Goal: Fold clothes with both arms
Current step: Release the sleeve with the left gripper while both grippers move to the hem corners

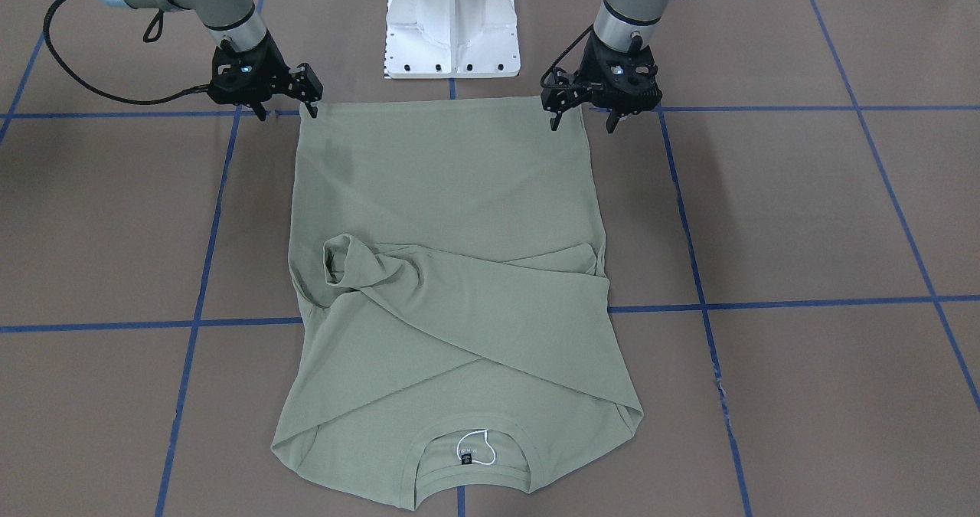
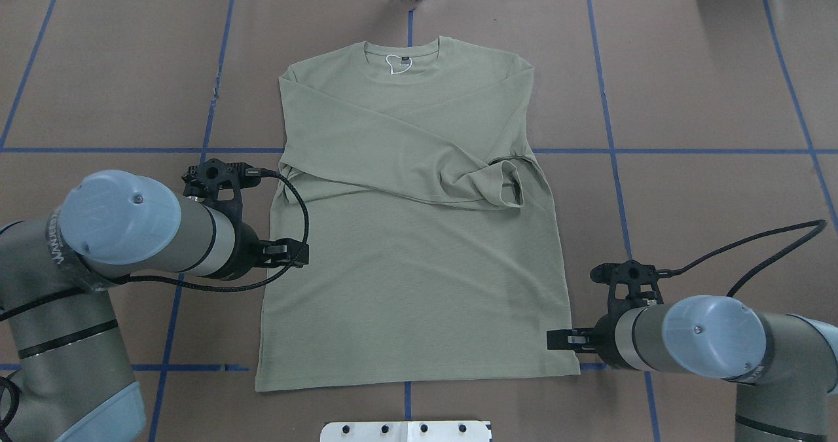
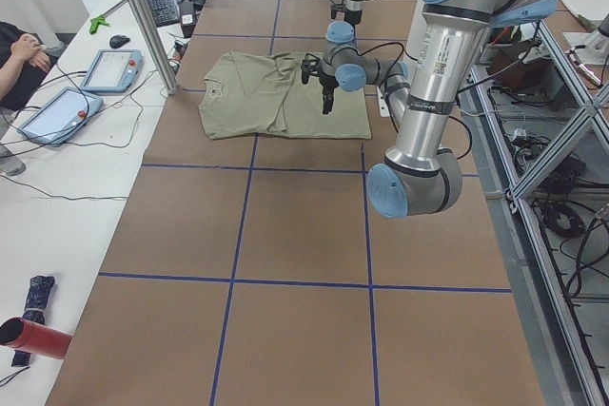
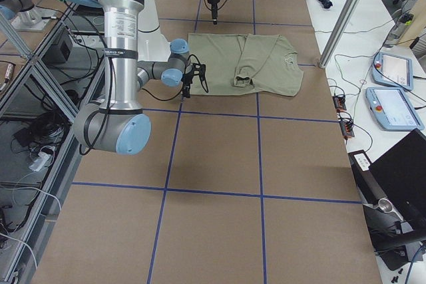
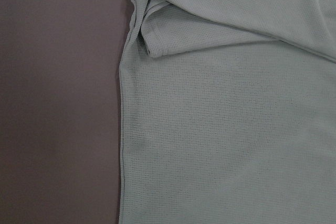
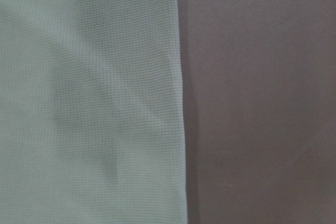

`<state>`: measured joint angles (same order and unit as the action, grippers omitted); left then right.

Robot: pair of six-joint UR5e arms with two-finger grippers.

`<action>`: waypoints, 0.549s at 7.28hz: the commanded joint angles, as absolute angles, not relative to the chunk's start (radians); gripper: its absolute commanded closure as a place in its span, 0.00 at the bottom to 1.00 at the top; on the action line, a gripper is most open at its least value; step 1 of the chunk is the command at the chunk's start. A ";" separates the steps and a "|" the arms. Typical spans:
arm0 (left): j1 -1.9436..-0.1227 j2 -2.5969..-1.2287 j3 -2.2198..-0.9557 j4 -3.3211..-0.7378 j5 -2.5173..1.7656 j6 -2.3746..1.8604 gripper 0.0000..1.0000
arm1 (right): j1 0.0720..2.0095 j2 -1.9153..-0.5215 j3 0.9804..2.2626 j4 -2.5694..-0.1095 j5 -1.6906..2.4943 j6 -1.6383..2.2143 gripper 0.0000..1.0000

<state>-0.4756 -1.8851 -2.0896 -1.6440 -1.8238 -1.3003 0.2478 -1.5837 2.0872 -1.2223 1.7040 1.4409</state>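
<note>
While the sage-green shirt [image 1: 452,188] lies flat on the desk [image 1: 804,211] with its sleeves [image 1: 490,302] crossed over the chest and its hem [image 1: 444,102] toward the robot, the left end effector [image 1: 582,121] and the right end effector [image 1: 289,112] both hang with fingers spread, gripping nothing. The left one is over the shirt's side edge on its own side, the right one over the opposite edge near the hem corner. Each seems clear of the cloth, though height is hard to judge.
</note>
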 commanded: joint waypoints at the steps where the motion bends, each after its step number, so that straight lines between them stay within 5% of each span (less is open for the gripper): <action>1: -0.476 -1.885 -2.091 -1.646 -1.825 -1.301 0.00 | 0.229 -1.513 2.080 -1.314 1.703 1.442 0.03; 4: -0.472 -1.888 -2.091 -1.647 -1.825 -1.302 0.00 | 0.229 -1.523 2.059 -1.315 1.712 1.440 0.04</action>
<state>-0.4733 -1.8867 -2.0908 -1.6463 -1.8254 -1.3021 0.2293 -1.5219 2.0677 -1.3128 1.7081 1.4406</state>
